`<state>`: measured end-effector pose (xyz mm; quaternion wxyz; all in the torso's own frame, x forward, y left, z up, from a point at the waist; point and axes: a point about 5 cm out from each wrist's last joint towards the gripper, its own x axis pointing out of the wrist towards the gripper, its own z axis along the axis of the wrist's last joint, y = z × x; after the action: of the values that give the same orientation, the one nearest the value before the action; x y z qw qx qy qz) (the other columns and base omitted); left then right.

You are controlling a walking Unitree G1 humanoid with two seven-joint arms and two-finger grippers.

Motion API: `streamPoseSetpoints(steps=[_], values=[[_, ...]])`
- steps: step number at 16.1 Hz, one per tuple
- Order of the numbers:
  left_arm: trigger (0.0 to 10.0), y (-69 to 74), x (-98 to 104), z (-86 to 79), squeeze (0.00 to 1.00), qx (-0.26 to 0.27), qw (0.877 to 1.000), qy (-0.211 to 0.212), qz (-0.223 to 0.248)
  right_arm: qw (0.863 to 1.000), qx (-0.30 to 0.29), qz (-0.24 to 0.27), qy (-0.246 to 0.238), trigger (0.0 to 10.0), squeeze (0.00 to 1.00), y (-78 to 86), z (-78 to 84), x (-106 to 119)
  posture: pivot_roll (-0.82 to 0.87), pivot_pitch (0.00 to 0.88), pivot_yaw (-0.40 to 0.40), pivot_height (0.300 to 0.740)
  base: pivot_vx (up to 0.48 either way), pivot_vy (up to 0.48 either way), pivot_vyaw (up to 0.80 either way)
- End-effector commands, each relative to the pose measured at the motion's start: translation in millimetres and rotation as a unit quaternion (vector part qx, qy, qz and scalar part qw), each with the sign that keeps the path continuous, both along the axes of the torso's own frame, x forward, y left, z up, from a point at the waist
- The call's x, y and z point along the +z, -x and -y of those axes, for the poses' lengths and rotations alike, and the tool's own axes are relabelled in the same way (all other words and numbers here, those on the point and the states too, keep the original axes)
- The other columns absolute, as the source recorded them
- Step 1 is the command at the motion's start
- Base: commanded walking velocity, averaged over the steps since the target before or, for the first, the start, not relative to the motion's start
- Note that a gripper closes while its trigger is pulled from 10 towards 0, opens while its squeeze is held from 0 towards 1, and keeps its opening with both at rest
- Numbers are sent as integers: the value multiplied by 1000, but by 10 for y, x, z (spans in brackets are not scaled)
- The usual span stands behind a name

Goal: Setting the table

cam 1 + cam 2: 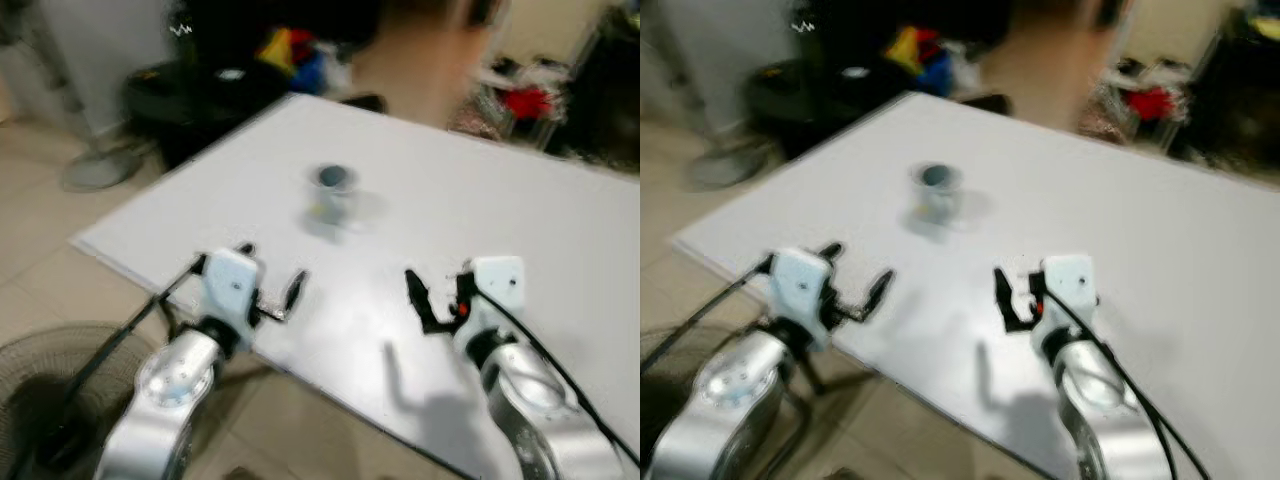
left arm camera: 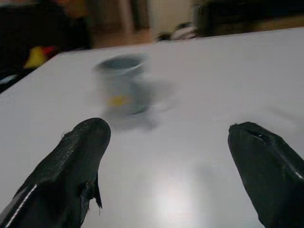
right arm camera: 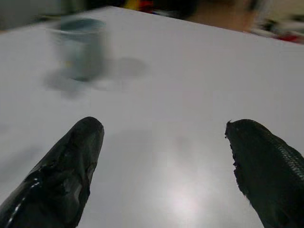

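Grippers: two, each with two long black fingers on a white housing and a silver arm.
Left gripper (image 1: pixel 268 272): over the near left edge of the table, fingers spread apart, nothing between them.
Right gripper (image 1: pixel 432 292): over the near middle of the table, fingers apart in the wrist view, nothing between them.
Fingers (image 2: pixel 78 156): matte black, rounded at the tips, faintly textured.
Cup (image 1: pixel 332 195): one, small, round, pale grey-blue with a dark rim and a yellowish mark on its side; blurred, material not clear.
Cup place: upright on the table, toward the far middle, well apart from both grippers; it lies beyond the left gripper and a little to its right, and beyond the right gripper to its left.
Table (image 1: pixel 520 230): one, white, flat, smooth and slightly glossy, with a straight thin edge and a corner at the left.
Cables: black, one running along each arm.
Floor (image 1: pixel 40 290): pale tiles at the left.
Fan (image 1: pixel 95 165): one round base on the floor at far left.
Person (image 1: pixel 420 50): none in view.
Clutter: dark and coloured things beyond the table, too blurred to tell.
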<state>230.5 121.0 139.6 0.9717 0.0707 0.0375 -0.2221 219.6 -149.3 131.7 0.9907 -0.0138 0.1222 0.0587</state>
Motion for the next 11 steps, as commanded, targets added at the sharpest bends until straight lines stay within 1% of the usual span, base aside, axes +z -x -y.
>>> streamPoseSetpoints(steps=[1, 6, 11], values=[[10000, -5, 28, -74, 0, 9, 1000, -8, 7, 1000, 12, 7, -4, 10000, 0, -13, -55, 52, 96, 0, 33, 740, 0, -416, 0], [10000, 1, 31, -93, 0, 9, 1000, -13, 7, 1000, 24, 2, -3, 10000, 0, -18, -72, 42, 102, 0, 30, 740, 0, -418, 0], [10000, -5, 35, -89, 0, 6, 1000, -16, 7, 1000, 9, -4, -14, 10000, 0, -24, -47, 26, 102, 0, 32, 740, 0, -416, 0]])
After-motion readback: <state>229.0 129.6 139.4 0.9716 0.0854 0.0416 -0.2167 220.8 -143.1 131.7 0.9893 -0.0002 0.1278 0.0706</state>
